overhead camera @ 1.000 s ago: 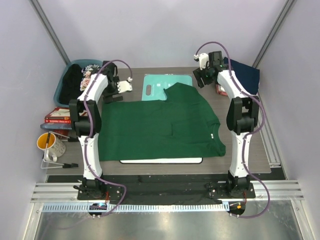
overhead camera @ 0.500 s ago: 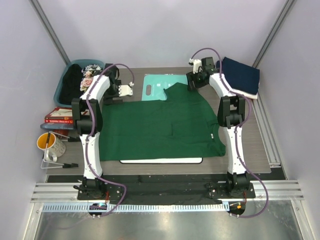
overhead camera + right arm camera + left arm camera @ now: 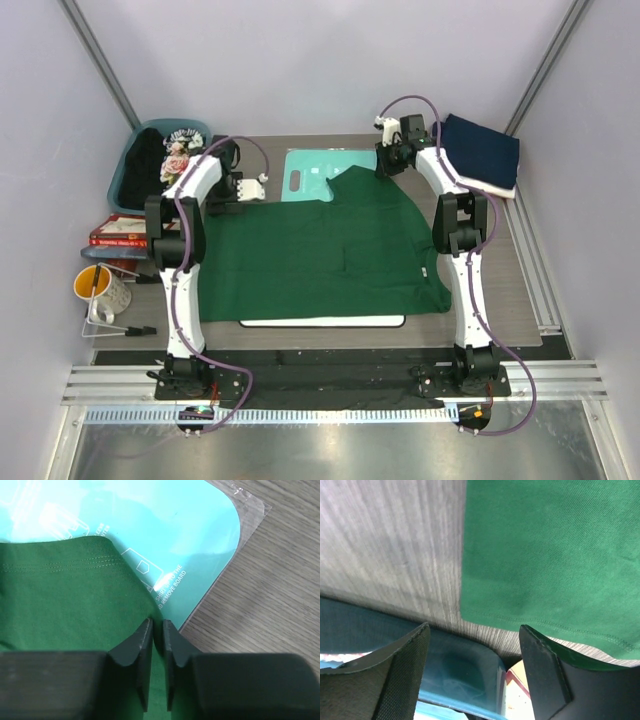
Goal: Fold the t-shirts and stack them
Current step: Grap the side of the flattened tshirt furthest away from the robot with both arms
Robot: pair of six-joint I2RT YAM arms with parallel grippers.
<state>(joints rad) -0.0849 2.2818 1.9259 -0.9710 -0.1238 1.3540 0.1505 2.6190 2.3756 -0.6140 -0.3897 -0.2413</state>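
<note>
The dark green t-shirt (image 3: pixel 320 250) lies spread flat on the desk (image 3: pixel 520 300), its far sleeve overlapping the teal board (image 3: pixel 300 172); the right end effector (image 3: pixel 156 623) is nearly closed, apparently pinching that sleeve's edge; the left end effector (image 3: pixel 474 629) hangs wide and empty above the shirt's far corner; the first fold looks about to begin; next, the left must close on cloth.

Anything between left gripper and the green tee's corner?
Nothing visible. The left gripper is open above the table, right beside the hem corner of the green t-shirt; the teal bin lies on its other side.
</note>
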